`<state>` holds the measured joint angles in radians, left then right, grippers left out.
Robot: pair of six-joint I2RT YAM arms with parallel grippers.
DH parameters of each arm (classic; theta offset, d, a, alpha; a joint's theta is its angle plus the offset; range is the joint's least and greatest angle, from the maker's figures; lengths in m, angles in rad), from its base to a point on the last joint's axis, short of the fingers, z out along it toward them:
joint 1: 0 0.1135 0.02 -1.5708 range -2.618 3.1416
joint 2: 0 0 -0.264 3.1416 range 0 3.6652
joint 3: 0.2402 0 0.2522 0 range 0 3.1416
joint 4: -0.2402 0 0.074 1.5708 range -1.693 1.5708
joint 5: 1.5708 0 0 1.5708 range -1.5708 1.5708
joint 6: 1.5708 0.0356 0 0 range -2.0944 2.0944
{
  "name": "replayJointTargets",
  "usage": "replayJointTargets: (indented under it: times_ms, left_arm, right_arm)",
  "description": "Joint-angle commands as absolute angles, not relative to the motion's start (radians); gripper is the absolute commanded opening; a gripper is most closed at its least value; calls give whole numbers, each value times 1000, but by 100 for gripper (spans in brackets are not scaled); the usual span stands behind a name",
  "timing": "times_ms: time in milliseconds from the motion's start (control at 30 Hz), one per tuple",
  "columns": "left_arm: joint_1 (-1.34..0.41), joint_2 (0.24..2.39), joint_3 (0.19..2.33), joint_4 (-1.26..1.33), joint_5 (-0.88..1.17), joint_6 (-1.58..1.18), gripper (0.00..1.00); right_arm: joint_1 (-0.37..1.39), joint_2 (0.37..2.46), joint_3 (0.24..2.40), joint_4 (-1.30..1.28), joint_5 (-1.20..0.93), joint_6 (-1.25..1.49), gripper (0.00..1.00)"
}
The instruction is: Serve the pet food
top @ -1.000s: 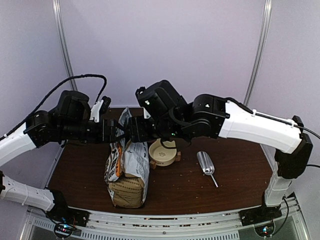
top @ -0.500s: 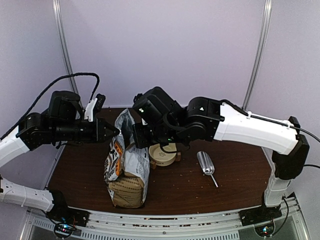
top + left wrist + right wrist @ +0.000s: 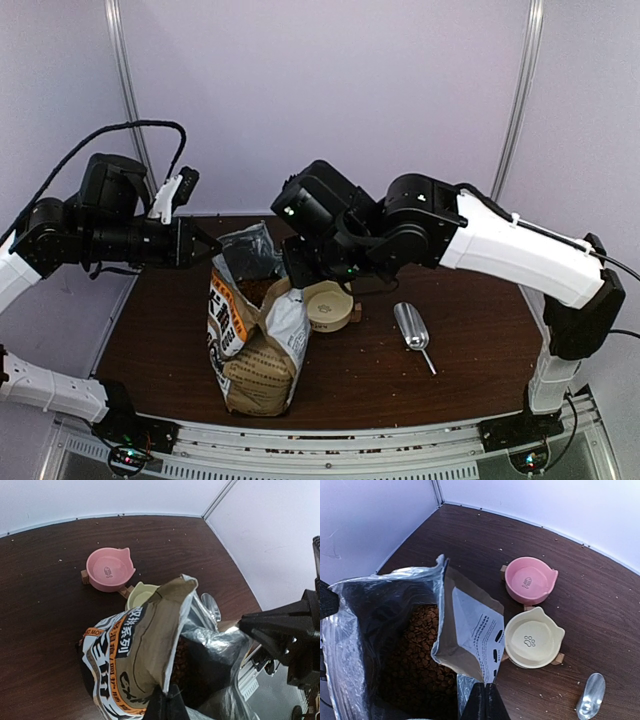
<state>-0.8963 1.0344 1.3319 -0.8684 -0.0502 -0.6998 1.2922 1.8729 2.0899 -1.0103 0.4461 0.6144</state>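
The printed bag [image 3: 252, 345] stands upright at the table's front left with its mouth pulled wide. Brown pet food [image 3: 422, 640] fills its foil-lined inside, and the pet food [image 3: 182, 662] shows in the left wrist view too. My left gripper [image 3: 207, 251] is shut on the left lip of the mouth, and the left gripper [image 3: 167, 701] pinches the paper edge. On the opposite lip my right gripper [image 3: 291, 277] is shut, and the right gripper [image 3: 485, 698] clamps the folded flap.
A cream bowl [image 3: 330, 306] sits just right of the bag, with a pink bowl [image 3: 530, 580] behind it. A silver scoop [image 3: 412, 328] lies further right on the brown table [image 3: 470, 350]. Crumbs dot the table.
Both grippers closed on the bag's top edges and drew apart. The left arm pulled back to the left, the mouth spread open, and the kibble came into sight.
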Motion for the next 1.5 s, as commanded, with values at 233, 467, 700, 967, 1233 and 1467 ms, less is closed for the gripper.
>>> replayJointTargets:
  times_ms: [233, 467, 700, 967, 1233, 1467]
  left_arm:
    - [-894, 1069, 1361, -879, -56, -624, 0]
    - [-894, 982, 1294, -789, -83, -653, 34]
    - [-893, 891, 1246, -780, -128, -613, 86]
    - [-619, 742, 1031, -710, 33, -534, 97]
    - [-247, 754, 816, -641, 280, -345, 98]
    - [-193, 755, 739, -569, 185, -305, 98]
  right_arm:
    - [1292, 1789, 2033, -1058, 615, 611, 0]
    - [1292, 1754, 1997, -992, 567, 591, 5]
    - [1289, 1515, 1713, -799, 493, 538, 58]
    - [1168, 1213, 1160, -682, 389, 653, 85]
    - [959, 1034, 657, -483, 211, 708, 91]
    - [911, 1159, 553, -379, 176, 685, 79]
